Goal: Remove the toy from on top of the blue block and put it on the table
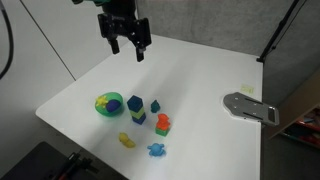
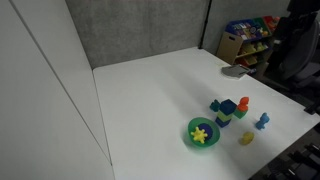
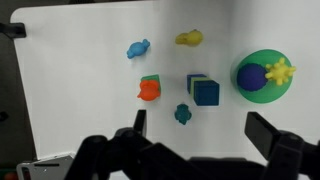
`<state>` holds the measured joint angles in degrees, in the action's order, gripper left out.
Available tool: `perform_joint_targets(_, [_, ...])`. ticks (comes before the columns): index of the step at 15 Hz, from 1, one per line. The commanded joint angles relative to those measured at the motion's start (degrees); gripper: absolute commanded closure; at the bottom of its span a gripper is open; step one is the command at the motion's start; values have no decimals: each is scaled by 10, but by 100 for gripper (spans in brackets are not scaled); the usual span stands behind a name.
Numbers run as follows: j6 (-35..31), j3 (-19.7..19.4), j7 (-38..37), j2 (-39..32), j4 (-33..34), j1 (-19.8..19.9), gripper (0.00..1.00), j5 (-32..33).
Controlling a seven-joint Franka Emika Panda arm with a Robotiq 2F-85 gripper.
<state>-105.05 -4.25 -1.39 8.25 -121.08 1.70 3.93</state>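
The teal-green toy [image 3: 183,114] stands on the white table [image 3: 80,60], just behind the dark blue block [image 3: 206,93] and apart from it. In the wrist view the block's top face looks bare, and a green-teal face shows on its left side. In both exterior views the toy [image 1: 155,104] [image 2: 216,105] sits beside the block [image 1: 136,104] [image 2: 226,114]. My gripper [image 1: 128,48] hangs high above the far part of the table, open and empty, and its fingers [image 3: 205,130] frame the toys from above.
An orange-red toy with a green base [image 3: 150,89] stands right of the block. A green bowl [image 3: 250,92] with blue and yellow pieces is on the left. A light-blue toy [image 3: 138,48] and a yellow toy [image 3: 189,38] lie in front. A grey flat object [image 1: 250,107] lies near a table edge.
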Motion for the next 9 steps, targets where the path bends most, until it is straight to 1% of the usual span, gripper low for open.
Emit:
perform_joint_targets(1, [43, -1, 38, 71, -20, 7, 0, -10])
perform_joint_targets(4, [75, 2, 32, 96, -4, 7, 0, -9])
perform_joint_targets(9, [74, 4, 28, 122, 0, 5, 0, -8])
